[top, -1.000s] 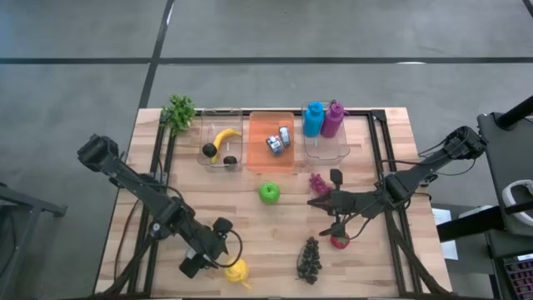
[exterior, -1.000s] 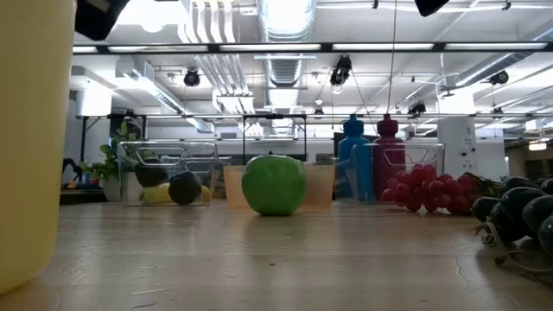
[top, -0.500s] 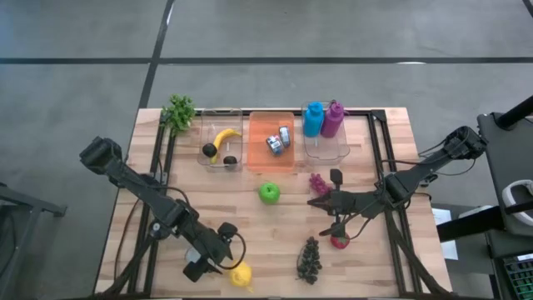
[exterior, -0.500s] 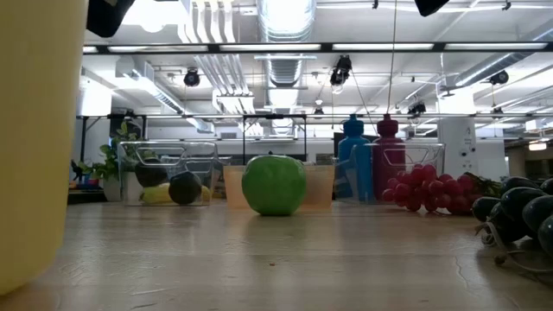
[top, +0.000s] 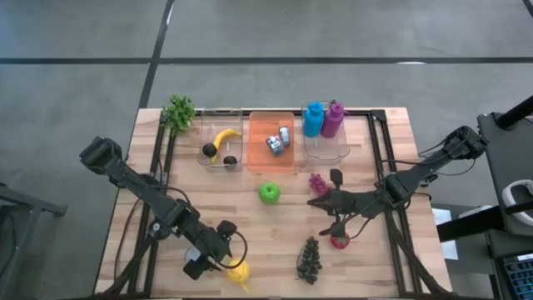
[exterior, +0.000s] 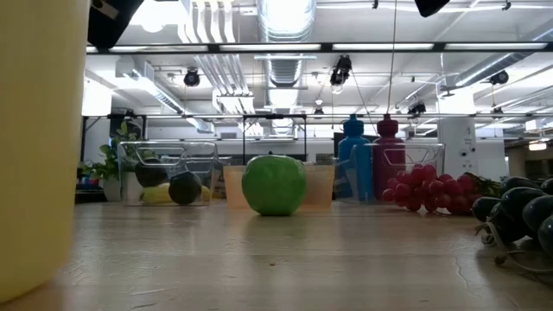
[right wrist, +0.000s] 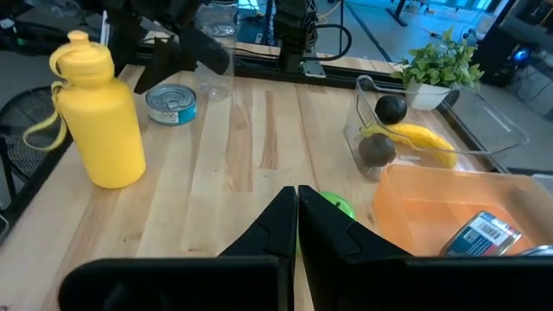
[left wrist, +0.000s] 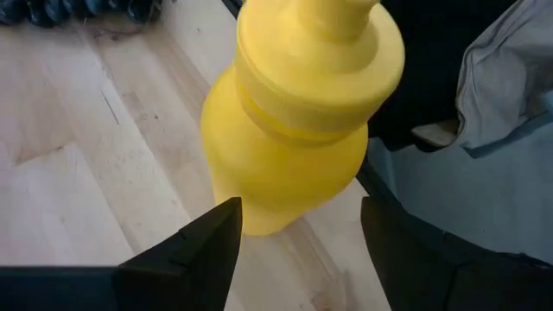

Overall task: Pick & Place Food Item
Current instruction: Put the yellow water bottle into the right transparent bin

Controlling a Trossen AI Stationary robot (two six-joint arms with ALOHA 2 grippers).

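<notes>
Here, the green apple sits alone in the middle of the desk, well apart from both hands. Red grapes lie off to its right. Dark grapes lie nearer the front edge, with a small red fruit just beside them.

My left hand is raised at the front edge, its arm stretched diagonally across the left half of the desk. Its fingers stand well apart, short of a yellow bottle. My right hand is pinched closed on nothing and points left across the desk, just below the red grapes.

The left wrist view shows the bottle beyond the fingertips, which the overhead view does not. The low view shows only a yellow wall at its left edge, with the apple standing in front of the bins.

The right wrist view adds a small tin can just beside the bottle. It also shows the banana and two dark fruits inside the clear bin.
</notes>
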